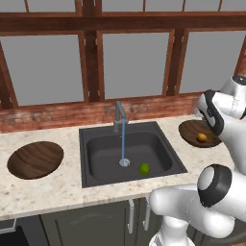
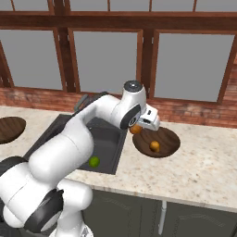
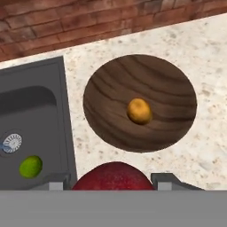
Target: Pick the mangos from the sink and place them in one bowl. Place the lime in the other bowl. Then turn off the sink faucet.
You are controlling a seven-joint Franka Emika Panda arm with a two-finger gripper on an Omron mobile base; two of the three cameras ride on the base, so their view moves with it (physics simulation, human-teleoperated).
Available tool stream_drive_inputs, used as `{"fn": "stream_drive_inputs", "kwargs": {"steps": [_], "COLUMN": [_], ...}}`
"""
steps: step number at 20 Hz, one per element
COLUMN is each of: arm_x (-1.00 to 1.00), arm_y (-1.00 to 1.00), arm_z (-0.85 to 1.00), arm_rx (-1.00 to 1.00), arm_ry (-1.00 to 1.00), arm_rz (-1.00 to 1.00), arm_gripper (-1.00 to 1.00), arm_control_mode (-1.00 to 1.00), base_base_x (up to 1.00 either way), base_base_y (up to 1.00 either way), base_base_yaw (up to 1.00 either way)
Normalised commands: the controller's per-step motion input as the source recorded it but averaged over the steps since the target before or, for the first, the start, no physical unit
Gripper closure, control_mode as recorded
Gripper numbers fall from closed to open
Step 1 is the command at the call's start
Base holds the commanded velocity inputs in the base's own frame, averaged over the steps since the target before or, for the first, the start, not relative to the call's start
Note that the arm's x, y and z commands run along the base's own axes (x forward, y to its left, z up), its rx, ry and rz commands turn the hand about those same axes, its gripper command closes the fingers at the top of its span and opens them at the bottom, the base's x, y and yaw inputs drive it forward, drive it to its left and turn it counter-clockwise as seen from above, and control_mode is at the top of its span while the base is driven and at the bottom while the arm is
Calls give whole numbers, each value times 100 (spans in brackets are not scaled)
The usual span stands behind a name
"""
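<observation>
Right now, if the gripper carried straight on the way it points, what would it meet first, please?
Most likely the right-hand wooden bowl, near its orange-yellow mango. The gripper, shut on the red mango, looks down over that bowl; the remaining height is hard to judge.

I see flat, even, shadowless rendered light; my pictures look soft and slightly blurred, with no glare

Kitchen: sink (image 1: 96, 144) in stone counter (image 1: 48, 192), brick backsplash (image 1: 48, 115), wood-framed windows (image 1: 129, 62).
</observation>
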Motion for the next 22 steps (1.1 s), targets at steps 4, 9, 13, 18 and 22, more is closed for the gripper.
{"fn": "stream_drive_inputs", "kwargs": {"steps": [4,9,13,18,22], "arm_x": [44,43,31,30,28], "arm_y": [-4,-3,-12,-13,-11], "arm_z": [-52,-44,-33,-41,-27], "arm_rx": [0,0,0,0,0], "arm_ry": [20,11,5,6,3], "arm_rz": [0,0,0,0,0], "arm_gripper": [100,100,100,100,100], "arm_control_mode": [-100,-100,-100,-100,-100], "base_base_x": [0,0,0,0,0], "base_base_y": [0,0,0,0,0], "base_base_yaw": [0,0,0,0,0]}}
